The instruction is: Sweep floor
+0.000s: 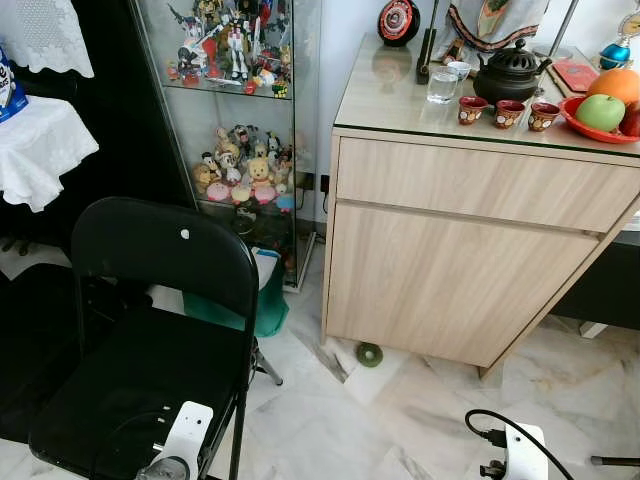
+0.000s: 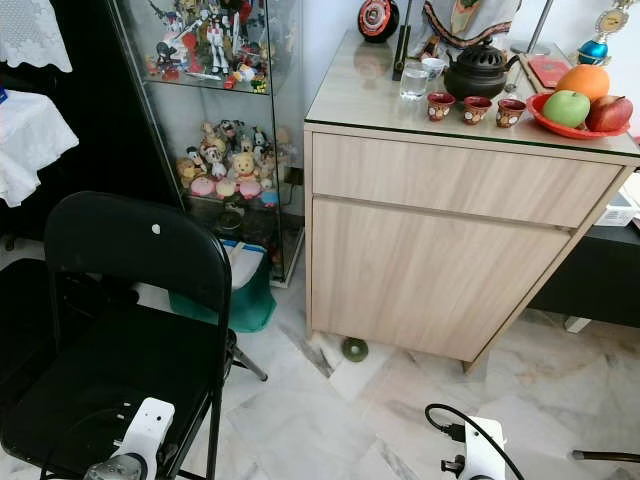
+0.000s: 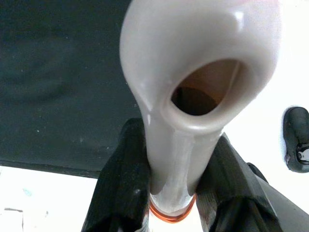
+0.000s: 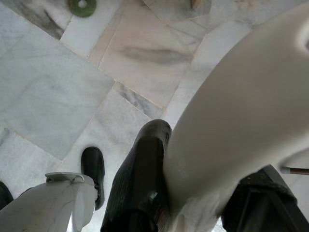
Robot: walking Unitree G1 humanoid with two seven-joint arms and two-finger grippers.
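From my remote seat, the left wrist view has the left gripper (image 3: 169,193) clamped on a pale, glossy grey-white handle (image 3: 193,82): both black fingers (image 3: 123,183) press its narrow neck just above an orange ring (image 3: 169,216), and the stem widens into a rounded head with an oval hanging hole. Its long axis runs across the fingers, with the head rising toward the wrist camera, against a dark backdrop.

In the right wrist view, the right gripper (image 4: 203,193) is closed on a second cream-coloured handle (image 4: 241,116), a thick smooth shaft crossing the frame at a slant above the marble floor (image 4: 58,92). I cannot tell what either handle ends in.

From the head camera, only the white wrist housings of both arms show low at the frame edge, the left (image 1: 180,440) over a black folding chair (image 1: 150,320), the right (image 1: 515,450) over bare tiles with a black cable looping off it. A small green disc (image 1: 369,354) lies on the floor at the foot of a light wood cabinet (image 1: 450,250), beside a glass display case of figurines (image 1: 235,120).
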